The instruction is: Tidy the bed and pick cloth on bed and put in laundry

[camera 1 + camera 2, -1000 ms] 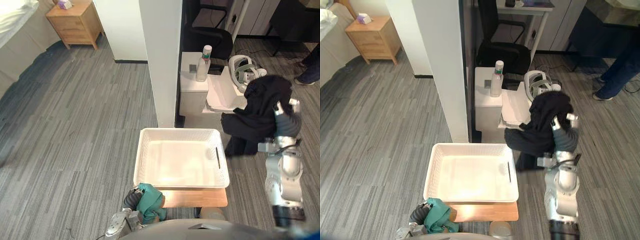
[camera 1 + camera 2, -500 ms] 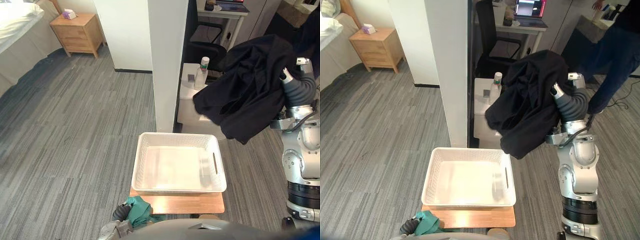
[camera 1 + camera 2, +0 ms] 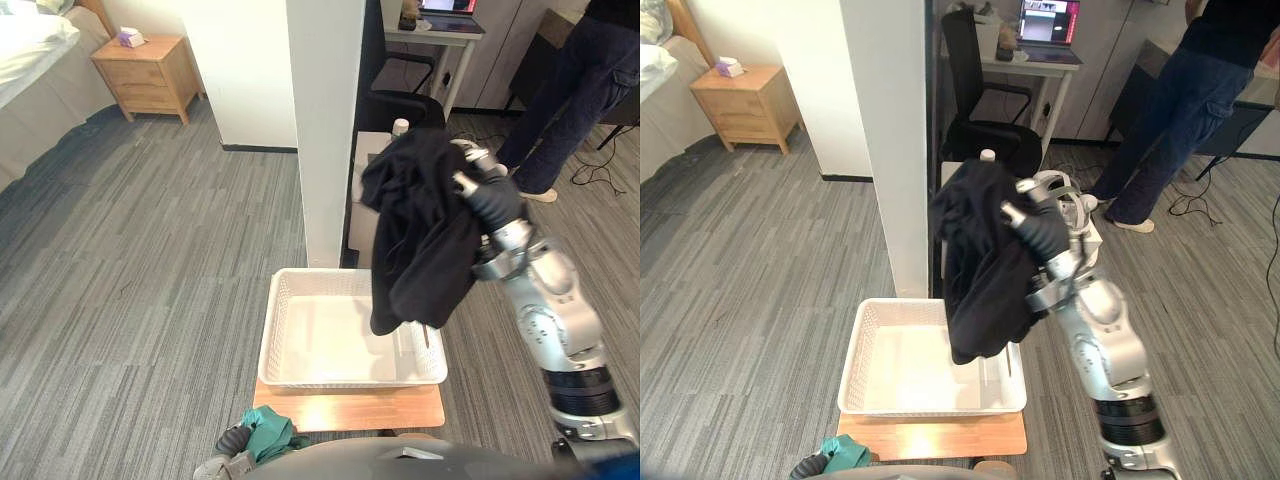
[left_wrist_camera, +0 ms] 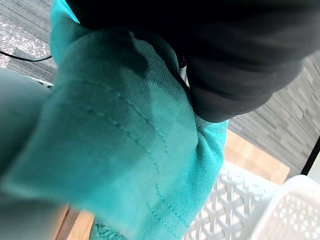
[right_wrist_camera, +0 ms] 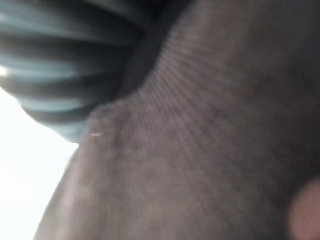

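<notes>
Right hand [image 3: 490,200] holds cloth [image 3: 415,240] above basket [image 3: 272,342] (pillar [image 3: 325,130] behind).

We see bright, even room light across the grey floor [image 3: 150,250], with only soft, faint shadows. The white basket [image 3: 275,325] glares pale, the wooden bench [image 3: 350,407] shines along its front edge, and the black cloth [image 3: 420,230] swallows nearly all its folds.
</notes>
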Robot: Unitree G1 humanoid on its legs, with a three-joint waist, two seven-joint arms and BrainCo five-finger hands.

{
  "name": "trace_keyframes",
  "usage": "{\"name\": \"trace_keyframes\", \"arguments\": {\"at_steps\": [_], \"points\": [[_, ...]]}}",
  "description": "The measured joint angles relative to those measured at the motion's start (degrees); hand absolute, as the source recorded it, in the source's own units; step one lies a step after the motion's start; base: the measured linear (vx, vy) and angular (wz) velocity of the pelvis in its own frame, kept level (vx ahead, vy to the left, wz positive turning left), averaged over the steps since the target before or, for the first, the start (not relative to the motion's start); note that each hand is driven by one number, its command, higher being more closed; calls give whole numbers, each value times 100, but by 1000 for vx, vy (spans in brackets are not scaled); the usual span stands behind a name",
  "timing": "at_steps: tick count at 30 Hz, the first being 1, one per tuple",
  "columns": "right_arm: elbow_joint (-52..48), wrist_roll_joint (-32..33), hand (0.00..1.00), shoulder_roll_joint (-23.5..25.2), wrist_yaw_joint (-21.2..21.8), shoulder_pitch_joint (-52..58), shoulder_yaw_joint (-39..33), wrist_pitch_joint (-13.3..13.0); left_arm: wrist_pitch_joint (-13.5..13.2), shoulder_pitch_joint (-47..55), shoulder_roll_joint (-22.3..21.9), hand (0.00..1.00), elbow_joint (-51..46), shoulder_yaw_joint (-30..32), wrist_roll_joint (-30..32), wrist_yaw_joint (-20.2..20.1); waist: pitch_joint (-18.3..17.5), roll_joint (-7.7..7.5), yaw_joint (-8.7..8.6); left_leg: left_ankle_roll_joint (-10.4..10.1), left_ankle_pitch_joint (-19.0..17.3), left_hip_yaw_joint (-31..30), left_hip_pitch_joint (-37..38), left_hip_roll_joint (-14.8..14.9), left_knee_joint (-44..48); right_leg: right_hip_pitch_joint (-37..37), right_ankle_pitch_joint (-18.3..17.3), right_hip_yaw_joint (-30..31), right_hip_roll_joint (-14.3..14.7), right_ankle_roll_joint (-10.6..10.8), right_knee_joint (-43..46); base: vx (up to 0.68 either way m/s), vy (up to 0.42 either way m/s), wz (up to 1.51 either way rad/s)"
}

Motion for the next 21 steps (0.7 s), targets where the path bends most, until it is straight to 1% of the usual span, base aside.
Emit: {"name": "trace_keyframes", "arguments": {"at_steps": [2, 4, 7, 9, 11, 12, 13, 16, 19, 21], "points": [[539, -192, 100, 224, -91, 63, 418, 96, 14, -6, -12, 100, 0, -13, -36, 8, 21, 28, 56, -17, 14, -37, -8, 1, -5, 9, -2, -32, -2, 3, -1, -24, -32, 8], [940, -249, 100, 378, -220, 209, 673, 98, 25, -18, -40, 100, -6, -17, -47, 96, 42, 60, 129, -23, 26, -91, -17, 1, -11, 21, -9, -130, -10, 6, -1, -27, -42, 15], [1818, -603, 100, 631, -501, 246, 973, 82, 112, -58, -59, 100, -67, -89, -211, 246, 114, 123, 176, -18, 103, -175, -152, -6, -64, -91, -18, -241, -27, 8, 1, -40, -40, 16], [2358, -891, 100, 797, -641, 221, 1027, -89, 140, -93, -55, 100, -132, -180, -261, 315, 187, 170, 186, -7, 168, -268, -317, -22, -64, -208, -17, -317, -49, 9, 6, -46, -32, 20], [3074, -1262, 100, 942, -809, 217, 1068, -383, 143, -118, -89, 100, -197, -201, -264, 391, 382, 262, 223, -11, 208, -297, -413, -28, -63, -295, -13, -356, -60, 14, 20, -41, -26, 10], [3237, -1376, 100, 971, -839, 217, 1069, -448, 143, -114, -99, 100, -220, -203, -264, 395, 427, 288, 247, -11, 209, -301, -415, -27, -63, -297, -13, -366, -61, 14, 19, -16, -17, 3], [3565, -1472, 0, 1010, -908, 215, 1073, -510, 141, -112, -127, 100, -247, -216, -275, 408, 481, 334, 273, -12, 210, -306, -415, -25, -63, -297, -13, -384, -61, 14, 17, 8, -11, 5], [4191, -1786, 0, 1134, -1043, 197, 1069, -695, 116, -107, -173, 100, -299, -223, -431, 451, 521, 384, 299, -24, 215, -361, -422, -19, -60, -294, -13, -465, -62, 15, -2, 51, -8, 9], [4659, -2148, 0, 1232, -1252, 135, 1074, -744, 98, -90, -177, 100, -352, -222, -444, 450, 522, 383, 311, -96, 202, -405, -405, -2, -59, -248, -13, -538, -56, 15, -12, 41, -13, 9], [4970, -2522, 0, 1240, -1368, -2, 1125, -786, 90, -81, -193, 100, -472, -222, -442, 443, 523, 383, 319, -153, 188, -421, -399, 3, -58, -232, -12, -579, -60, 16, -12, 18, -7, 8]]}}
